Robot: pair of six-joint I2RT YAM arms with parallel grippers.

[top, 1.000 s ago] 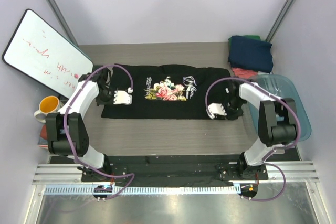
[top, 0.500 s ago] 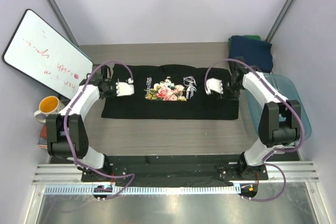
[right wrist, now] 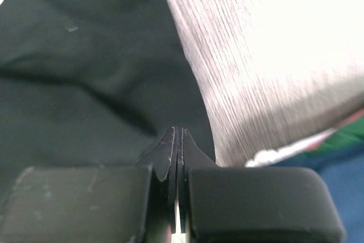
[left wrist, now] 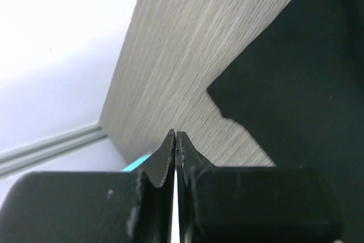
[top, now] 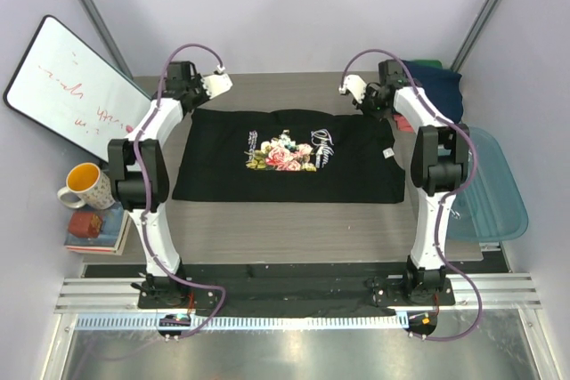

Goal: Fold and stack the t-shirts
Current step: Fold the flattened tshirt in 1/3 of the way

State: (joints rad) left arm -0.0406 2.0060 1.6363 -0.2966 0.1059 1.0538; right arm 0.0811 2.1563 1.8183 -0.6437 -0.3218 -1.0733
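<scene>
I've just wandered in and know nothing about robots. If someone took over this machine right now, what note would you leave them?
Left gripper: shut, empty, by the far-left corner of the black tee.
Right gripper: shut, empty, by the tee's far-right corner.
Black tee: flat mid-table, print up, neither gripper touching it.
Navy tee: top of the pile at the far right.
Done: black tee spread out.
Left: fold it and add it to the pile.

Four t-shirts, one mug, one tub
</scene>
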